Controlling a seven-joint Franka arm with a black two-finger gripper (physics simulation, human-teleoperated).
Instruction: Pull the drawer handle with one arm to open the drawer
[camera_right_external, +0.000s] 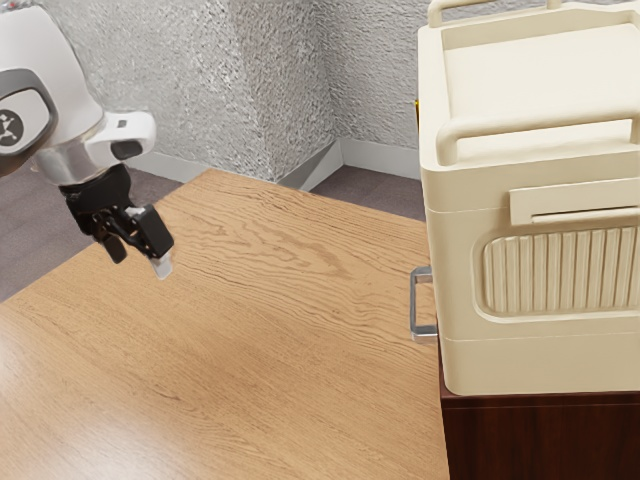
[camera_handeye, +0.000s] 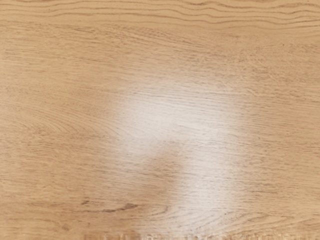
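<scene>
Gripper (camera_right_external: 140, 260): black, two fingers, set apart with a gap between the fingertips; nothing is clamped. It points downward at the end of the white arm (camera_right_external: 70, 70), at the exterior view's left. The wood-grain tabletop (camera_right_external: 250, 340) extends beneath it; in the wrist view, a pale glare patch lies on the same surface, with a darker area within it.

Drawer handle (camera_right_external: 413, 304): metal, U-shaped, located across the tabletop, well apart from the gripper and untouched. It projects toward the arm at the near side of the dark wooden cabinet (camera_right_external: 540, 435). The drawer front is hidden; its position cannot be determined.

Cream ribbed box (camera_right_external: 560, 362): upright on the cabinet, just beside the handle, with tubular rails along its top. Beyond the tabletop are the dark floor (camera_right_external: 45, 235) and the rough grey wall (camera_right_external: 365, 60).
</scene>
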